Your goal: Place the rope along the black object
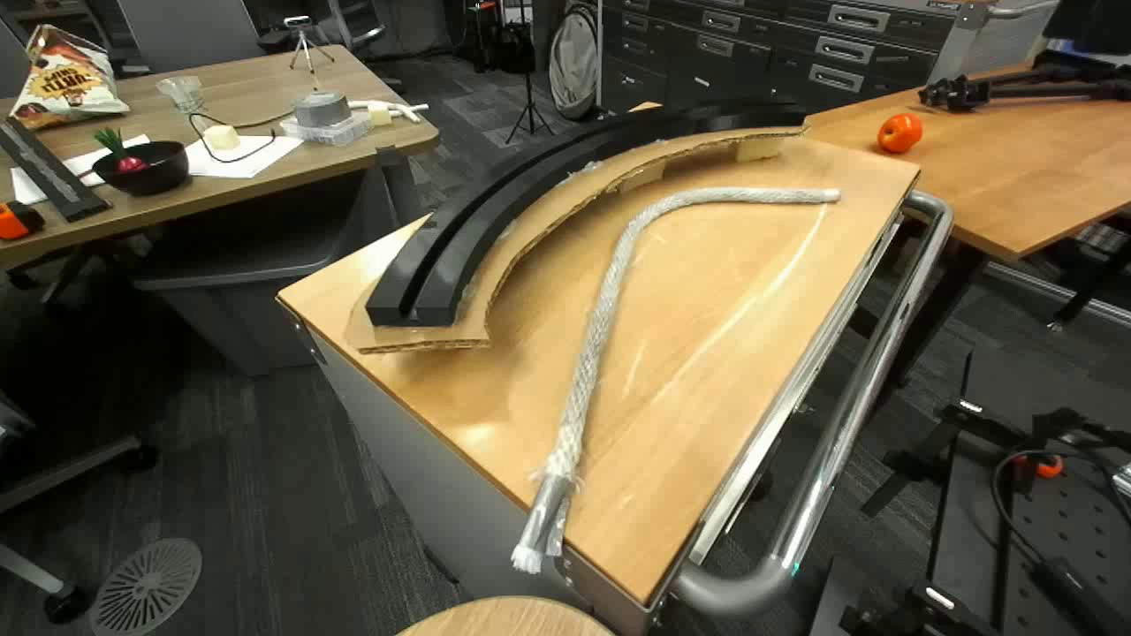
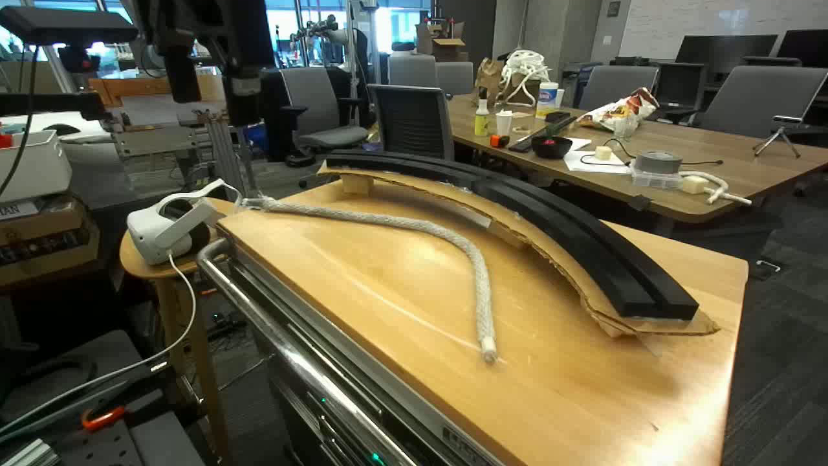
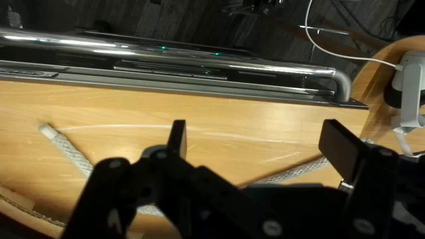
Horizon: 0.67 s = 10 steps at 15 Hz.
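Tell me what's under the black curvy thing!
Under the black strip is cardboard, with pale blocks beneath, above the wooden tabletop. The cardboard hides what's further underneath.

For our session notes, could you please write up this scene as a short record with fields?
Black strip: curved, grooved lengthwise, on cardboard
Rope: bent, lying on the wooden tabletop, apart from the black strip; one end reaches past the edge
Gripper: open, holding nothing, apart from the rope
Task state: rope not yet placed along the black strip
Beside the tabletop: white headset on a round stool
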Each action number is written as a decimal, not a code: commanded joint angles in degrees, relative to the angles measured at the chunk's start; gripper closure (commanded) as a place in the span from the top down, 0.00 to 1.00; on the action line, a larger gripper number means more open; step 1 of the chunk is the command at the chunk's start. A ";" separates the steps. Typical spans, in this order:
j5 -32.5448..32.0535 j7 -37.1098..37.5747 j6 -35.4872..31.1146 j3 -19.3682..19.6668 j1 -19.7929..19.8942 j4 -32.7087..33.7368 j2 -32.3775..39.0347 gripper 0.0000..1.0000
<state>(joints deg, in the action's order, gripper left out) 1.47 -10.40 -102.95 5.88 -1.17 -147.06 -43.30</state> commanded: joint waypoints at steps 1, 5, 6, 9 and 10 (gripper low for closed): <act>0.19 -0.16 0.12 -0.28 0.33 0.22 0.05 1.00; 0.19 -0.16 0.12 -0.27 0.32 0.38 -0.14 1.00; 0.19 -0.16 0.12 -0.27 0.32 0.38 -0.14 1.00; -0.81 -0.21 0.24 -0.90 0.42 0.97 -0.99 1.00; -2.57 -3.39 1.50 -1.00 -0.48 1.25 -1.77 1.00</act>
<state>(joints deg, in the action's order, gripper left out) 1.29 -10.40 -102.96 5.80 -1.16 -146.89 -43.44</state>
